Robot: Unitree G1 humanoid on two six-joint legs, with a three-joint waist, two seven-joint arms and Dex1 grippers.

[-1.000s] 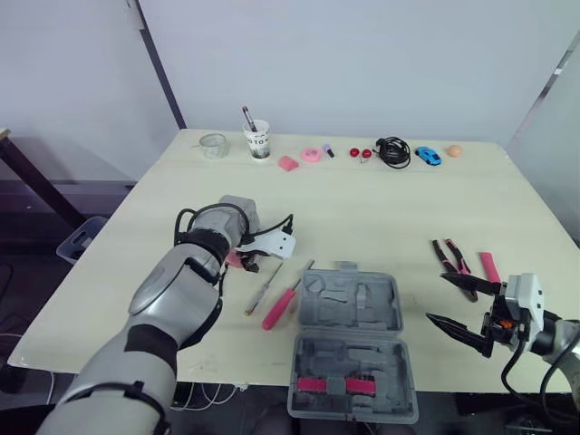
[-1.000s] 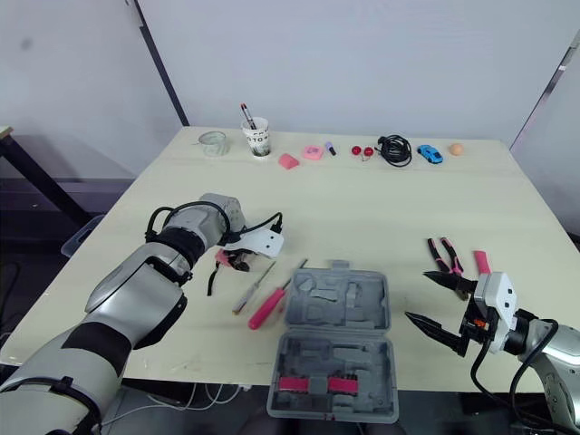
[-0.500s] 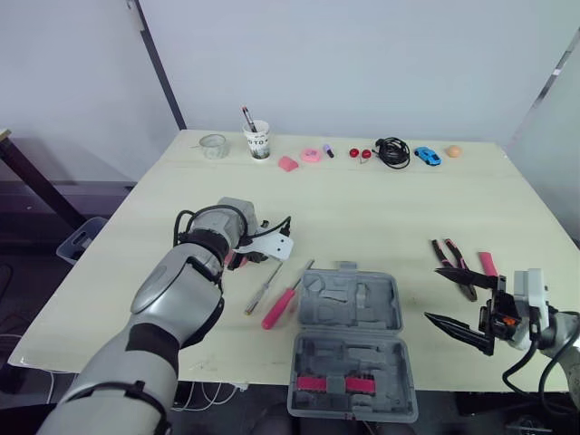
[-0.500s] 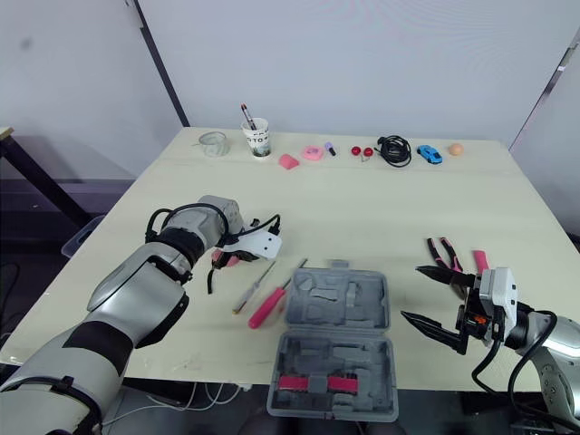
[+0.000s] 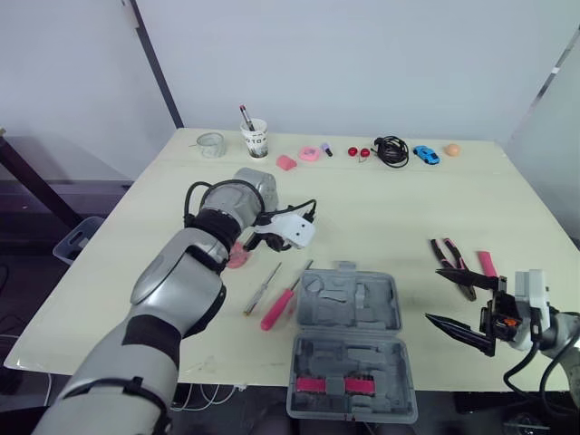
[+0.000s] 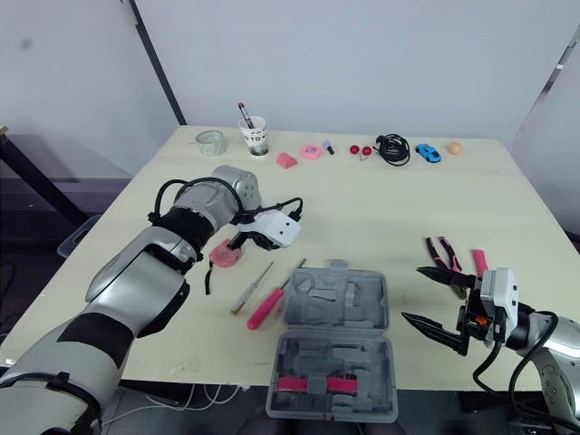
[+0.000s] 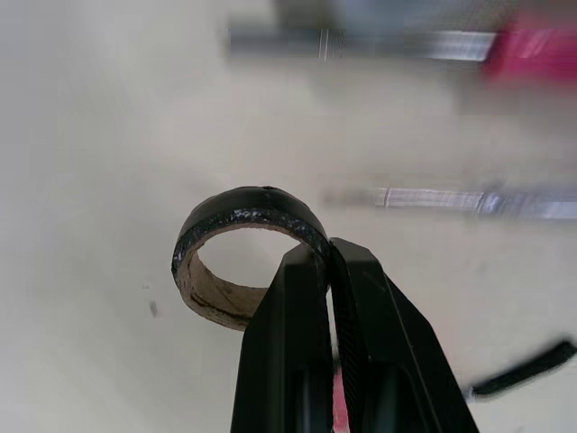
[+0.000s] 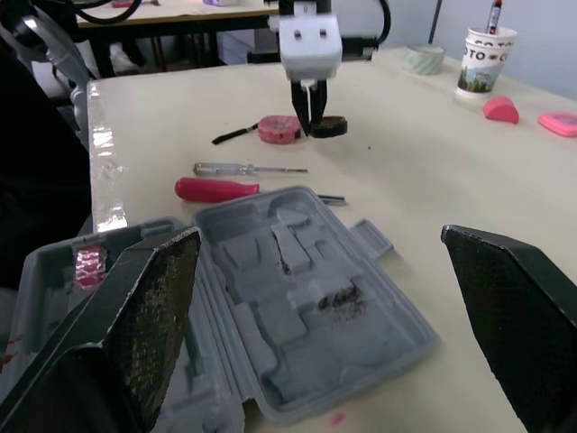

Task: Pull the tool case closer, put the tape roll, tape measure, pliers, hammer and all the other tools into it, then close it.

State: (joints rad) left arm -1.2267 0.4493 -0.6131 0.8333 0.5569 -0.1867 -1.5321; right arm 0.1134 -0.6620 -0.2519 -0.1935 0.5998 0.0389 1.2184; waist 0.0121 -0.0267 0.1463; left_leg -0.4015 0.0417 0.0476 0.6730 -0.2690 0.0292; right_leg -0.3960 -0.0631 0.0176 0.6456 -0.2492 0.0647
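Observation:
The grey tool case (image 5: 352, 299) lies open near the table's front edge, with pink pieces in its near half. My left gripper (image 5: 257, 241) hovers left of the case, shut on the rim of a black tape roll (image 7: 248, 203), which hangs above the table. The pink tape measure (image 5: 237, 256) lies just beside that gripper. A pink-handled screwdriver (image 5: 276, 311) and a thin screwdriver (image 5: 263, 288) lie between it and the case. Pliers (image 5: 450, 258) and a pink-handled tool (image 5: 488, 265) lie right of the case. My right gripper (image 5: 450, 301) stands open near them, with nothing in it.
Along the far edge stand a paper cup with a pen (image 5: 258, 140), a glass jar (image 5: 210, 145), small pink items (image 5: 288, 163), a black cable (image 5: 392, 149), a blue toy car (image 5: 426, 154) and an orange ball (image 5: 451, 149).
My left gripper has risen off the table with the tape roll and swung right toward the case, uncovering the tape measure. The right gripper has barely moved.

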